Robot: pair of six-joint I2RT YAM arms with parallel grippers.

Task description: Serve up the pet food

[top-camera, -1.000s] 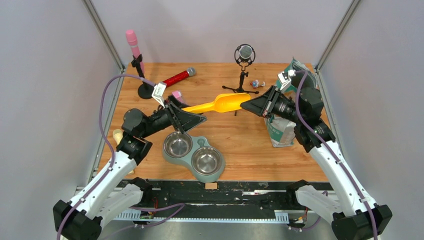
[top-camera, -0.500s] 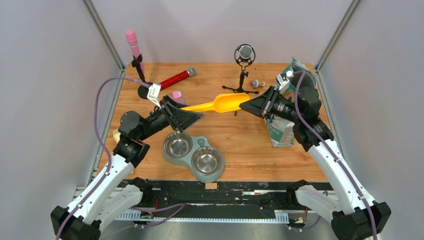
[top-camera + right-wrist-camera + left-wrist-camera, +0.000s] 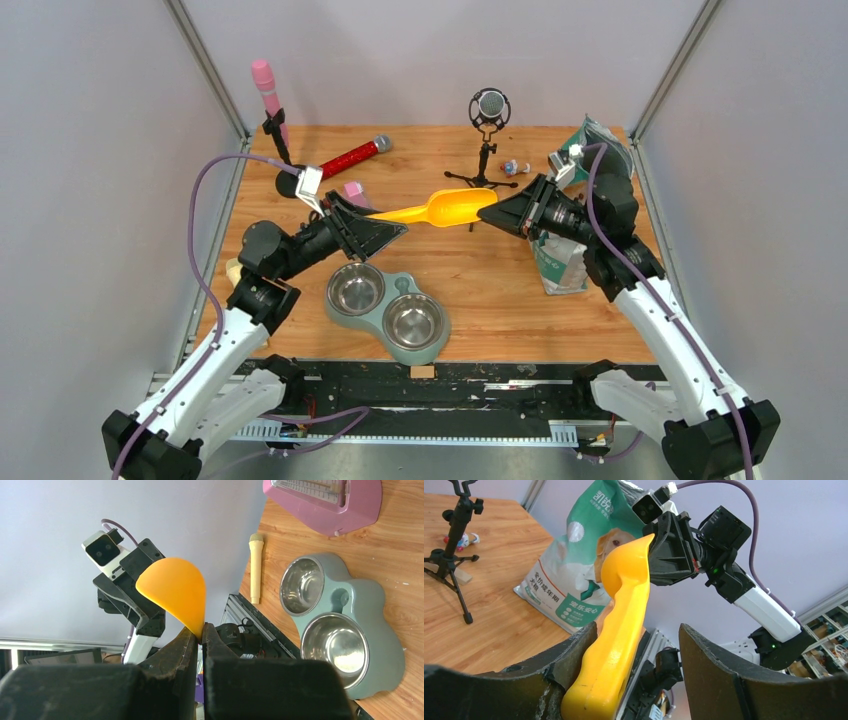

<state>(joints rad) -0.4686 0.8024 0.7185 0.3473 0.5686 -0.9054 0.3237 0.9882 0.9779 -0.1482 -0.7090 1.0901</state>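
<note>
On my overhead feed the wooden tabletop [image 3: 480,290] fills the workspace, and both arms reach in from its near edge toward each other.

The teal-and-silver pet food bag [image 3: 560,265] stands at the right side, just behind the right arm, which covers much of it from above. Only the left wrist camera gives me its front [image 3: 574,575], with the golden dog printed on it. The kibble itself is hidden from me in all 3 views.

The grey-green double feeder [image 3: 404,284] sits near the front edge, left of centre. The right wrist camera shows its body [image 3: 372,595] and 2 steel bowls.

The yellow scoop [image 3: 445,208] hangs in the air between the arms, beyond the feeder. The left end effector [image 3: 385,228] is at its handle. From above I cannot judge that grip, but the left wrist view [image 3: 636,630] shows the jaws apart, with the handle [image 3: 621,625] leaning on 1 finger and a gap to the other. The right end effector [image 3: 492,213] meets the scoop's bowl end. Its wrist view [image 3: 201,630] shows the jaws pinched tight on the bowl's thin rim [image 3: 175,587].

A tripod microphone [image 3: 489,130] stands at the far centre. The pink metronome [image 3: 325,500] and a cream microphone [image 3: 256,567] show clearly only from the right wrist.
</note>
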